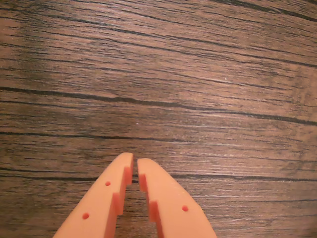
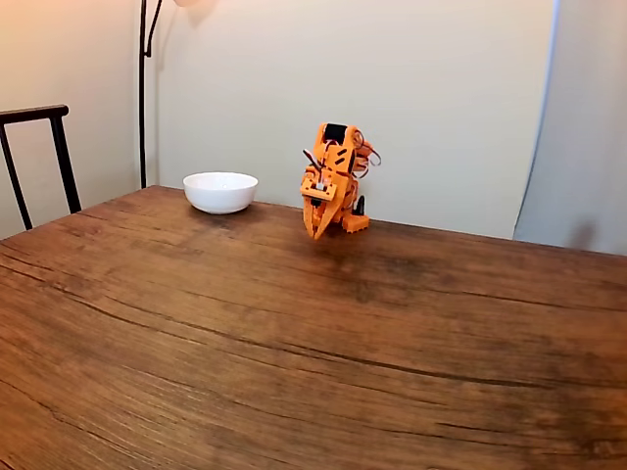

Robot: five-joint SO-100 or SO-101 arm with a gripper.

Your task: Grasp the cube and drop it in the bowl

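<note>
My orange gripper (image 1: 134, 159) points at bare wooden table in the wrist view, its two fingers nearly together with only a thin gap and nothing between them. In the fixed view the folded orange arm stands at the far side of the table, its gripper (image 2: 316, 231) hanging tip-down just above the wood. The white bowl (image 2: 220, 191) sits on the table to the left of the arm, about a hand's width away. The blue cube is out of view.
The dark wooden table (image 2: 294, 333) stretches wide and bare toward the camera. A black chair back (image 2: 39, 147) stands at the left edge, and a thin lamp pole (image 2: 143, 88) rises behind the bowl against the wall.
</note>
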